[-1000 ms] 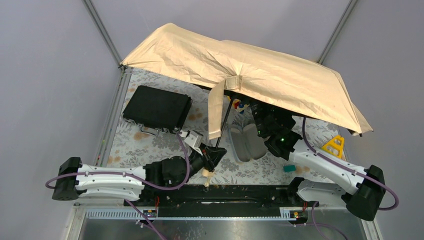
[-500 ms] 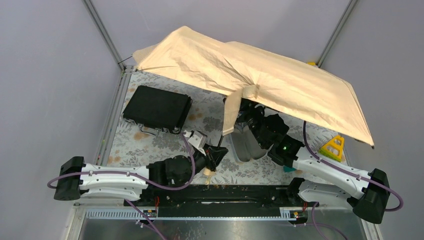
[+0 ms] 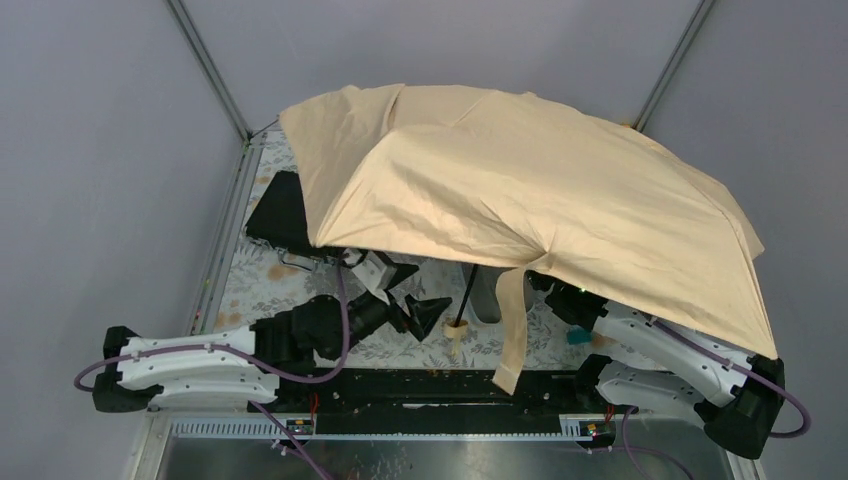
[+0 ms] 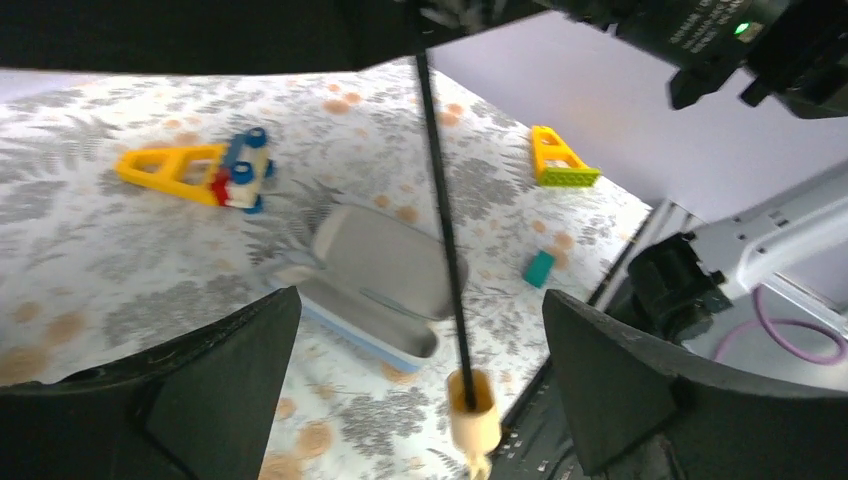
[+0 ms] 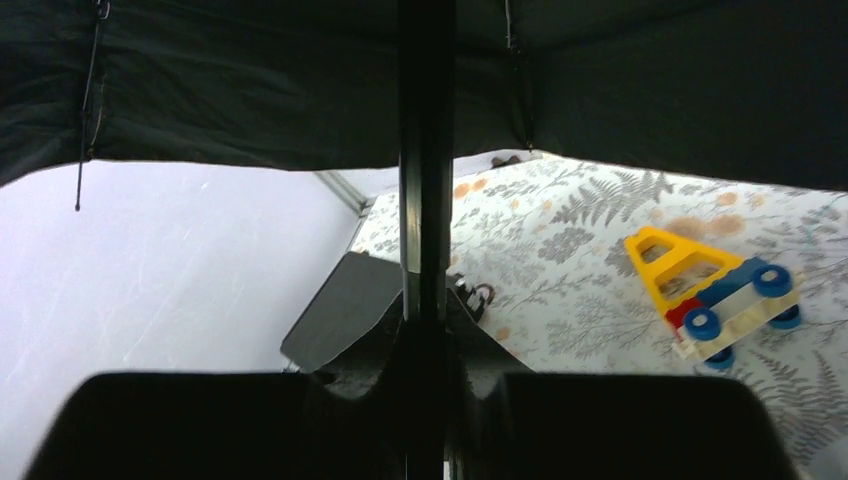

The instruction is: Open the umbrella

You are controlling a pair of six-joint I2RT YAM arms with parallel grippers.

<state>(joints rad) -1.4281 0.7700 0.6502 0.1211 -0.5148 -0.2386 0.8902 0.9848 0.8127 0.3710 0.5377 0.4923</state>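
Note:
The umbrella's peach-tan canopy [image 3: 540, 190] is spread wide over the table's middle and right. Its thin dark shaft [image 3: 468, 292] slants down to the cream knob handle [image 3: 457, 336], which hangs free. My left gripper [image 3: 414, 293] stands open just left of the handle, touching nothing. In the left wrist view the handle [image 4: 473, 410] and shaft [image 4: 440, 200] sit between the wide-apart fingers [image 4: 210, 390]. The canopy hides my right gripper from above. In its own wrist view the right gripper [image 5: 425, 320] is shut on the shaft [image 5: 425, 150], under the black underside [image 5: 620, 80].
A flat black case [image 3: 275, 210] lies at the back left, half under the canopy. A grey sleeve [image 4: 375, 275], a yellow toy [image 4: 190, 170], a yellow block [image 4: 560, 160] and a teal block [image 4: 540, 268] lie on the floral cloth [image 3: 300, 290]. The closing strap [image 3: 514, 330] dangles near the front rail.
The left gripper let go of the handle and opened. The right gripper closed on the shaft. The canopy spread and swung toward the near side, covering the right gripper and part of the case.

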